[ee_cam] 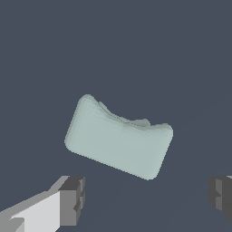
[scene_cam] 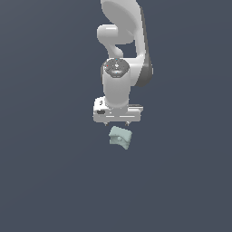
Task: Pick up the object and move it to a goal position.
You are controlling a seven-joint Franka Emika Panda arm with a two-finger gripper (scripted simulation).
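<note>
Fingers [ee_cam: 72, 199] spread wide, nothing between them; in the wrist view the two dark grey pads sit far apart with bare floor in the gap, one on a pale grey finger body, the other cut off at the picture edge. Gripper [scene_cam: 117, 123] open, pointing straight down, its short tips just showing under the white hand block in the exterior view. The object [scene_cam: 120, 137], a small pale mint-green lump, lies on the floor just below the tips in that view, a bit toward the exterior view's right of the gripper's middle; not touched by either finger. In the wrist view the object [ee_cam: 118, 138] looks like a rounded block, tilted against the line between the pads, with a curved notch along one long edge and a small knob in it. It is narrower than the gap between the pads. Above the hand, the white arm [scene_cam: 118, 86] rises in stacked joints with a dark side panel, running out of the top of the exterior view. Floor [scene_cam: 45, 181] is plain dark blue-grey all round.
</note>
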